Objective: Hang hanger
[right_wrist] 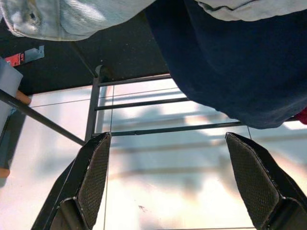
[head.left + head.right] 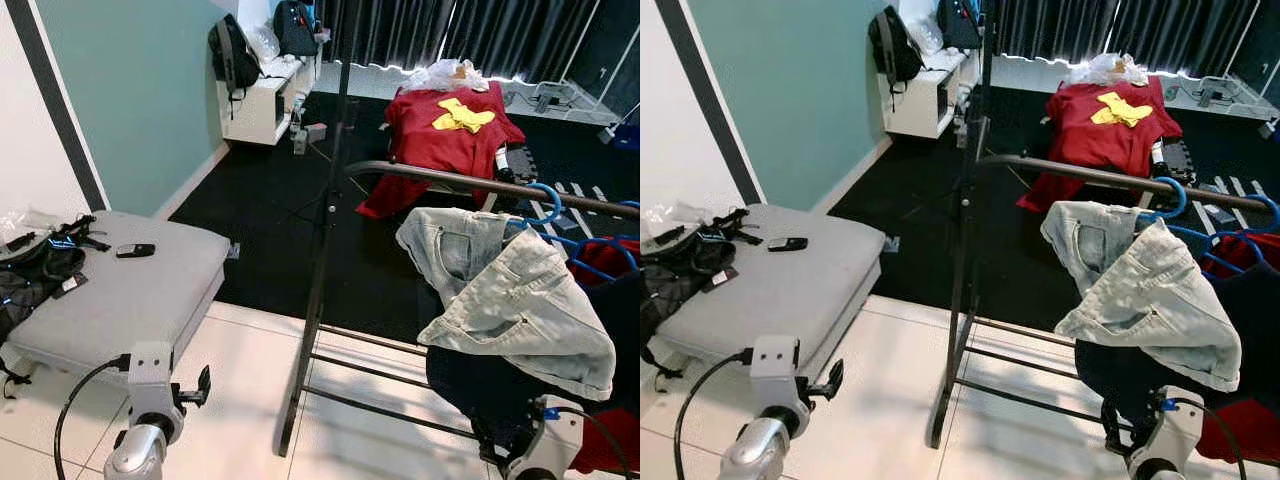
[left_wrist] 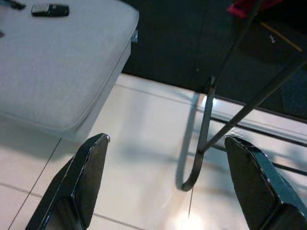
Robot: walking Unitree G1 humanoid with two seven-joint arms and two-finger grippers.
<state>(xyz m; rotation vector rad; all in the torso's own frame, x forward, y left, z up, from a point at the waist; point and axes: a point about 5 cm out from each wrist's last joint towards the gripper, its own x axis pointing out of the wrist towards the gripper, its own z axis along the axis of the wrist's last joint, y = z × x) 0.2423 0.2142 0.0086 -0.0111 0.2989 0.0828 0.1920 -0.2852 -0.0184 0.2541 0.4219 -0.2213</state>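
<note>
Hanging low at the bottom of the head views, both pincers carry nothing. Left pincer [image 3: 163, 187] spread wide over white floor tile [image 3: 144, 143], near the foot of the black metal clothes rack [image 2: 318, 300] and beside the grey cushioned bench [image 2: 130, 290]. Right pincer [image 1: 168, 184] also spread wide, under the clothes, looking at the rack's lower bars and tile.

Above right pincer: dark navy garment [image 1: 230, 62] hanging down, pale washed denim jeans [image 2: 520, 300] draped over it. Blue plastic hangers [image 2: 548, 205] sit with hooks over the rack's dark horizontal rail [image 2: 450, 180], right end. So hangers look already on the rail; can't tell which one the task means, no loose hanger visible.

Handling guess: plastic hanger is light, stiff, a bit slippery, hook could snag neighbours. The loaded one is heavier and lopsided with jeans slung on top, the cloth soft and likely to slide. Best hold looks like the neck just under the hook, or the shoulder bar close to it, not the fabric.

Further out: small black phone [image 2: 135, 250] and black straps and bag [image 2: 40, 265] on the bench, red shirt with yellow item [image 2: 450, 130] on furniture across the black carpet [image 2: 260, 210], teal wall [image 2: 140, 90].
</note>
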